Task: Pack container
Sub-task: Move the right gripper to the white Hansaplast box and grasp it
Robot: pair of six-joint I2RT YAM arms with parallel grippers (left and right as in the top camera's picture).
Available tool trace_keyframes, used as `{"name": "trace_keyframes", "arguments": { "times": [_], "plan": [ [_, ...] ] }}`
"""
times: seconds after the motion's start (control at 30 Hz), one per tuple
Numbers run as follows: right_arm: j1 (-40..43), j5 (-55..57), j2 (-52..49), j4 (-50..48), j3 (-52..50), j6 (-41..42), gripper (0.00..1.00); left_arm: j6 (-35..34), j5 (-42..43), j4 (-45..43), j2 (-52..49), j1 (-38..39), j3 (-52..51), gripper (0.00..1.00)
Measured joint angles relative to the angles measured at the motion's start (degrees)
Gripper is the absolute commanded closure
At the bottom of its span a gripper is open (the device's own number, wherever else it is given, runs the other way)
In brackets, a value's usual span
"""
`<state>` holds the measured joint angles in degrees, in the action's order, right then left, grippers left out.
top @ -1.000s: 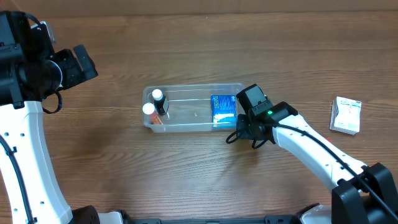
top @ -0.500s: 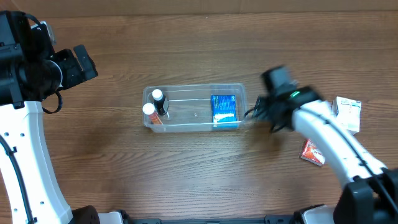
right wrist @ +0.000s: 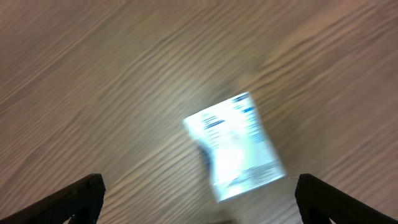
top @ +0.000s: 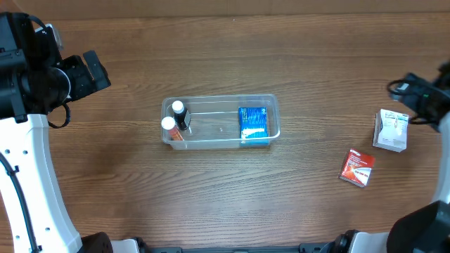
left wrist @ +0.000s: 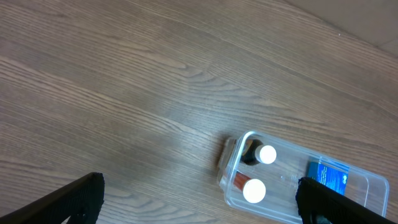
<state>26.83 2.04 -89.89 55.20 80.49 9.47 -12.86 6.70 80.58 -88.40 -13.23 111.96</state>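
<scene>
Because the left gripper (left wrist: 199, 186) hangs high over bare wood at the far left with its jaws spread wide and nothing between them, it poses little risk where it is. Any reach toward the middle would meet the bottles first.

The container (top: 218, 125) lies near the centre of the table. Two white-capped bottles (top: 173, 115) stand close together at its left end, and a blue box (top: 253, 124) fills its right end. That leaves only the middle strip free. An item lowered off-centre could tip a bottle or catch on the blue box. The tub looks light, so a nudge on its rim could slide it along the wood.

To the right, well apart from the tub, a red box (top: 357, 167) lies flat and skewed, so jaws not turned to match it may pinch a corner and spin it away.

Further right sits a white box (top: 391, 130), close to the table's edge. The right gripper (right wrist: 199, 186) is above it, jaws released and empty. The right wrist view is smeared, which suggests fast movement. A descent at that pace could land off the box, knock it toward the edge, or grip so little of it that it drops on the way back.
</scene>
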Motion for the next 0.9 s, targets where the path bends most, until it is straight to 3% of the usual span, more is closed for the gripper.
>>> {"name": "trace_keyframes", "arguments": {
  "times": [0.27, 0.47, 0.9],
  "plan": [
    [3.3, -0.37, -8.04, 0.76, 0.48, -7.43, 0.0, 1.07, -0.02, -1.05, -0.02, 0.0, 0.0, 0.0],
    [2.8, -0.37, -14.73, 5.73, 8.52, -11.45, 0.0, 1.09, 0.0, -1.09, -0.7, 0.0, 0.0, 0.0],
    [2.8, -3.23, -17.44, 8.44, 12.39, -18.73, 0.0, 1.07, 0.0, -1.27, -4.76, 0.0, -0.2, 0.0]
  ]
}}
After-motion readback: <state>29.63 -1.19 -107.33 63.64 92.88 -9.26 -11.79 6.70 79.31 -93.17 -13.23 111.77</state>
